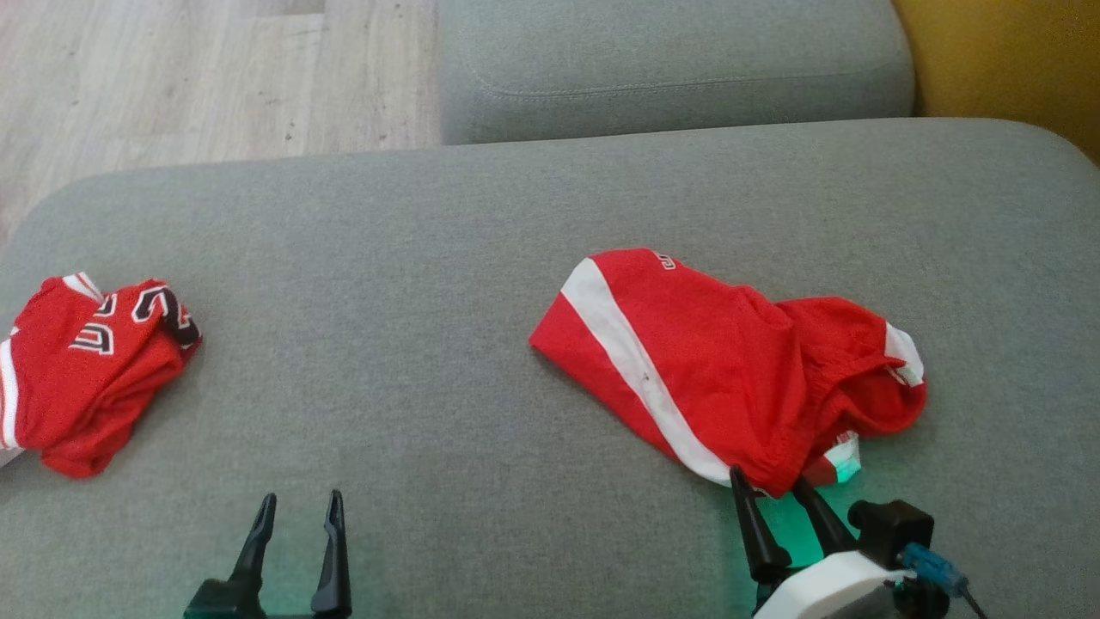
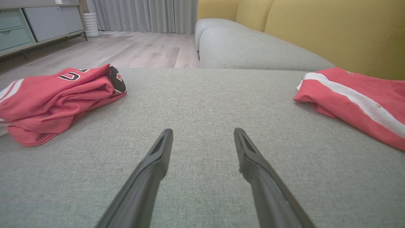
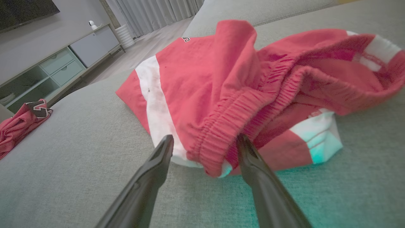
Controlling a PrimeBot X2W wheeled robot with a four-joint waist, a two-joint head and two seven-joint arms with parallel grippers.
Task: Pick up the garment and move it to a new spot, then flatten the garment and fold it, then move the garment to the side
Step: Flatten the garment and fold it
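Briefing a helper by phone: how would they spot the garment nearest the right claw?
On the grey cushion, look right of centre, at the right claw. These red shorts show a white stripe; the red bundle far left shows black lettering.

Garment point(image 1: 713, 361) red, white side stripe; folded jersey point(image 1: 86, 370) red, black-white lettering; cushion point(image 1: 412, 258) grey.
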